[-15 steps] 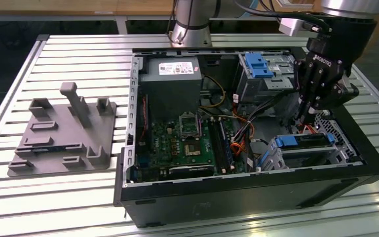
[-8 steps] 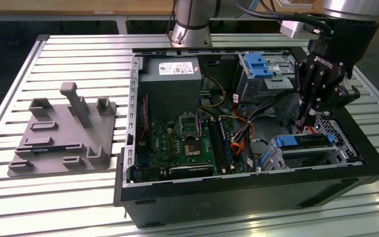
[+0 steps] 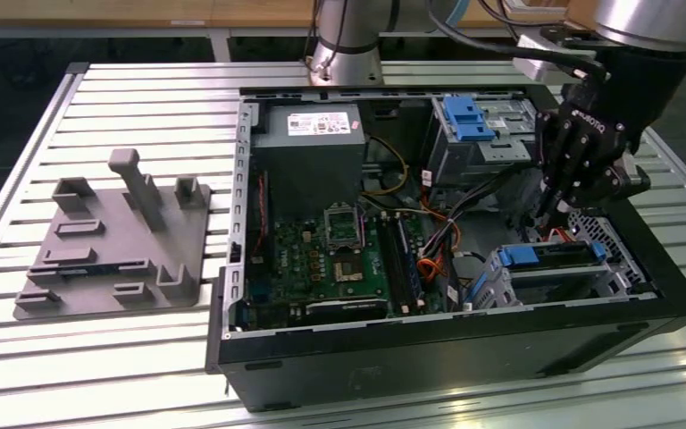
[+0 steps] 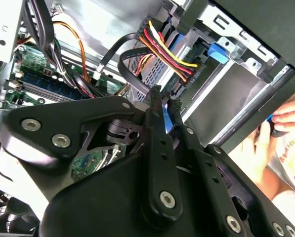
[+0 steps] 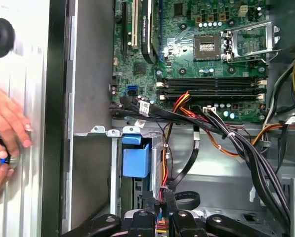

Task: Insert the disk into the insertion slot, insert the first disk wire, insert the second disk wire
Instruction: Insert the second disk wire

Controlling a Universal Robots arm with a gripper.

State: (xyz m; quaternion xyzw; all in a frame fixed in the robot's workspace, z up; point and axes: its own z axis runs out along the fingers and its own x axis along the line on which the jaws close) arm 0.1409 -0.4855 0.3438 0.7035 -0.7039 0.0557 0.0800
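Observation:
The disk (image 3: pixel 552 256), silver in a blue carrier (image 5: pixel 136 159), sits inside the insertion slot (image 3: pixel 614 239) of perforated metal at the case's front corner, on the exterior view's right. A red, yellow and black wire (image 4: pixel 167 49) ends in a plug seated on the disk's end. My gripper (image 3: pixel 549 219) hangs just above that end. In both wrist views its fingers (image 4: pixel 157 128) stand close together on the end of a flat black wire (image 4: pixel 130 61) that loops in from the motherboard side. The gripper (image 5: pixel 158 200) hides the plug itself.
The open computer case holds a motherboard (image 3: pixel 331 259), a power supply (image 3: pixel 313 125) and a taller grey cage with a blue clip (image 3: pixel 474 125). Thick wire bundles (image 5: pixel 251 158) cross beside the slot. A grey fixture plate (image 3: pixel 117 241) lies on the slatted table. A person's hands (image 5: pixel 4 128) rest outside the case wall.

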